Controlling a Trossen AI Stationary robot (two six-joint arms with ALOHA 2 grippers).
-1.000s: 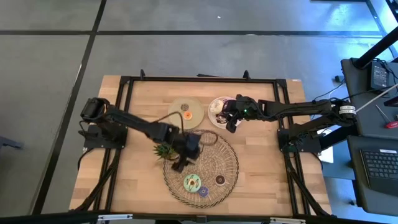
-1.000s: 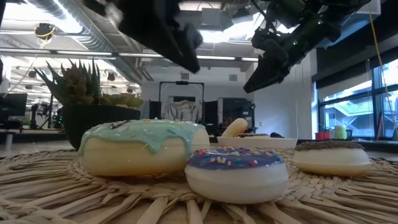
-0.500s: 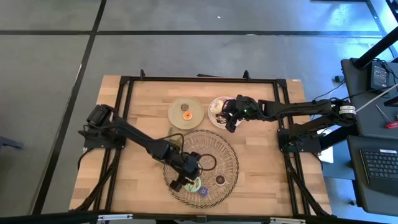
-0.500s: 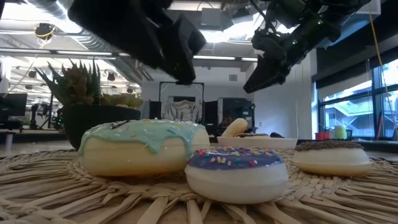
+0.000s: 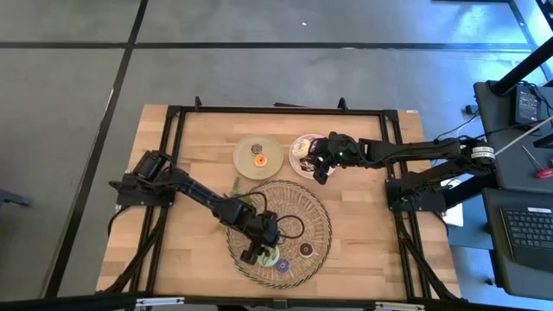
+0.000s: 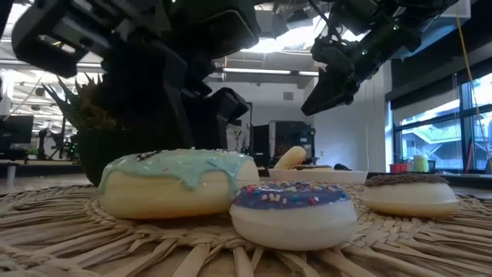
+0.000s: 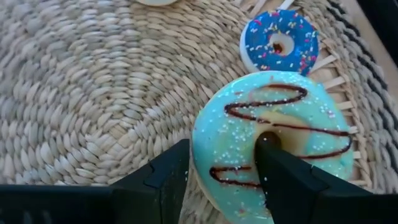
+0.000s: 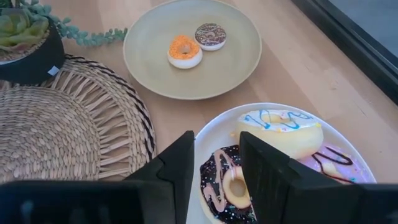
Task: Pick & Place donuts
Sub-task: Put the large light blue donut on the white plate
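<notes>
Reaching down onto the woven mat (image 5: 298,207), the left gripper (image 7: 221,168) has its fingers spread around one side of the green donut (image 7: 280,140): one finger (image 7: 273,168) sits in the donut's hole and the other (image 7: 168,177) stands just outside its rim, so the ring lies between them without being squeezed. That donut, iced pale green with a brown zigzag, lies flat near the mat's front edge, with the small purple donut (image 7: 280,40) just beside it and a brown donut (image 6: 411,192) a little farther along the mat. In the low view the left arm looms dark right behind the green donut. The plant (image 8: 25,43) stands at the mat's far left edge. Farther back, an orange donut (image 8: 185,50) and a small brown one (image 8: 211,34) rest touching on the tan plate (image 8: 230,68). The right gripper (image 8: 214,165) hangs above the white plate (image 8: 211,127), its fingers parted and holding nothing, over a dark donut (image 8: 227,183) beside a white-iced one (image 8: 280,130) and a pink one (image 8: 339,162).
</notes>
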